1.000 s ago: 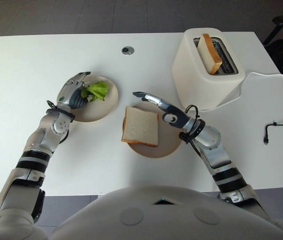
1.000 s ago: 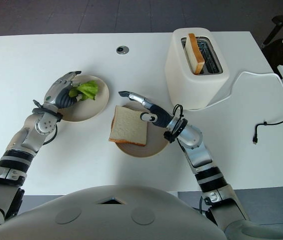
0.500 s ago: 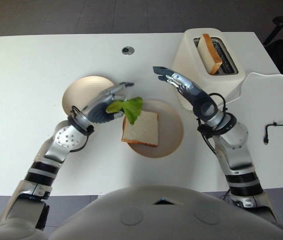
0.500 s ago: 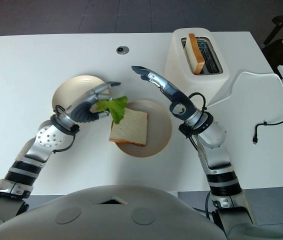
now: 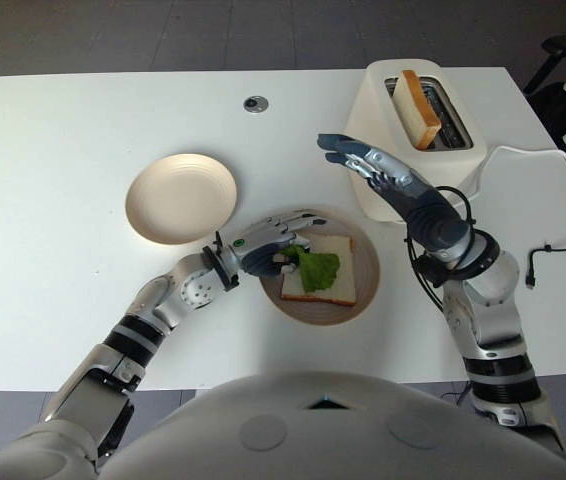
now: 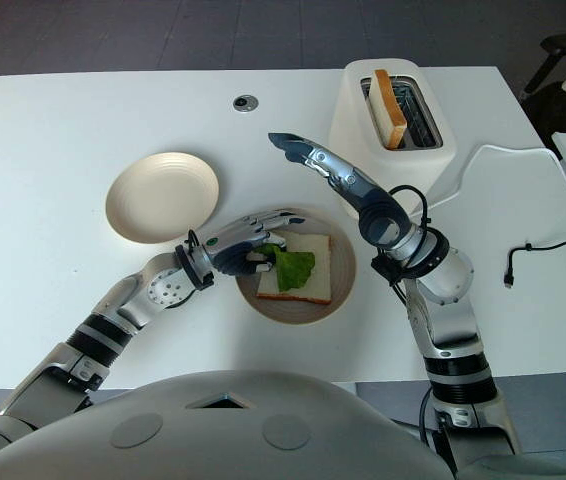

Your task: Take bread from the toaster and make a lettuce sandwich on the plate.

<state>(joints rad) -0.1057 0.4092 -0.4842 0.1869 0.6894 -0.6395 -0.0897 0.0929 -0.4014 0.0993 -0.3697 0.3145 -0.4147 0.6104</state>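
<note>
One lettuce leaf (image 5: 313, 268) moved onto bread slice (image 5: 338, 288), L hand (image 5: 263, 247) still pinching it; R hand (image 5: 406, 190) lifted, splayed.

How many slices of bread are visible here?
2. An upright slice sits in the toaster; a flat slice lies on the near plate, partly under the lettuce. None seems hidden.

Lower part of bread slice (image 5: 421, 105) inside toaster (image 5: 378, 98)

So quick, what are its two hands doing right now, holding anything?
Left hand: closed on the lettuce, over the bread slice.
Right hand: open, holding nothing.
</note>
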